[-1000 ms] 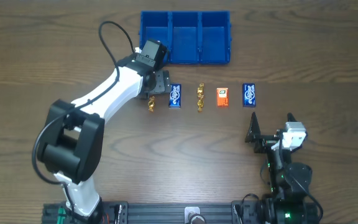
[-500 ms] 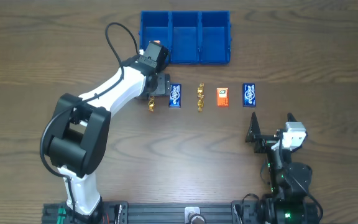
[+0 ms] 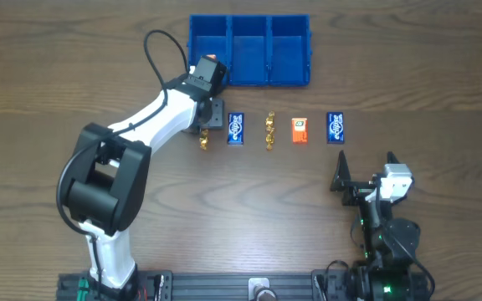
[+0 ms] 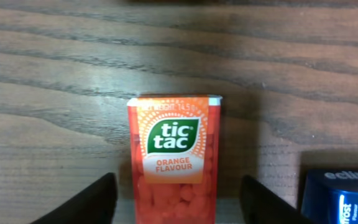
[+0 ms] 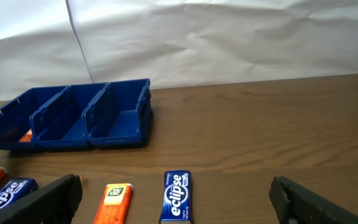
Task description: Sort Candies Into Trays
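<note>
An orange candy box (image 4: 174, 155) lies flat on the wood between the fingers of my left gripper (image 4: 176, 190), which is open with a gap on each side of the box. From above, that gripper (image 3: 213, 113) sits just in front of the blue three-compartment tray (image 3: 249, 82) and hides the box. To its right runs a row: a blue box (image 3: 236, 128), two gold wrapped candies end to end, a second orange box (image 3: 299, 130) and another blue box (image 3: 335, 127). One more gold candy (image 3: 203, 140) lies beside the left gripper. My right gripper (image 3: 365, 167) is open, near its base.
The tray (image 5: 73, 118) stands at the far side of the table with a white wall behind it. In the right wrist view an orange box (image 5: 114, 200) and a blue box (image 5: 176, 196) lie ahead of the open right gripper (image 5: 174, 183). Bare wood surrounds the candy row.
The left arm's elbow swung a little and its gripper edged slightly down toward the table. The candies and the right arm have not moved.
</note>
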Controlling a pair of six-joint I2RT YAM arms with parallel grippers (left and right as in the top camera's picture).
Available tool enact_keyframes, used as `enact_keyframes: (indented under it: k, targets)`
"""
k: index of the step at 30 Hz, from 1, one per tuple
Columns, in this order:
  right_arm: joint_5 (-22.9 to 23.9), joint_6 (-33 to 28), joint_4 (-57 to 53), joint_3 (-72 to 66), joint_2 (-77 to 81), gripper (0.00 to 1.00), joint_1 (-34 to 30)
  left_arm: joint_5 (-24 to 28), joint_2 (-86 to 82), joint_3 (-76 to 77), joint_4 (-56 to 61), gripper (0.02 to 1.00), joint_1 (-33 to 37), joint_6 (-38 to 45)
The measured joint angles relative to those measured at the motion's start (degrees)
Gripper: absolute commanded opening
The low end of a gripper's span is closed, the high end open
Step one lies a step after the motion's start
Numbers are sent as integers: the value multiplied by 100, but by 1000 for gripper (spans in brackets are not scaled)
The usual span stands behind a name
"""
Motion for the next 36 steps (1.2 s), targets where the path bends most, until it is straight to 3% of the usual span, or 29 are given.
enact_keyframes:
  k: [10,15,20,25,36]
  targets:
    - [0,0,0,0,0,1000,0,85,33,0,4,314,0,2]
    - [0,0,0,0,0,998,0,81,33,0,17,253,0,7]
    - [0,0,0,0,0,998,0,83,31,13,-44,240,-4,-2]
    - [0,0,0,0,0,1000,0,101,-133,334,-979,233,-125,-127]
    - [0,0,0,0,0,1000,0,-269,-1311,2260,-1749,240,-271,-192]
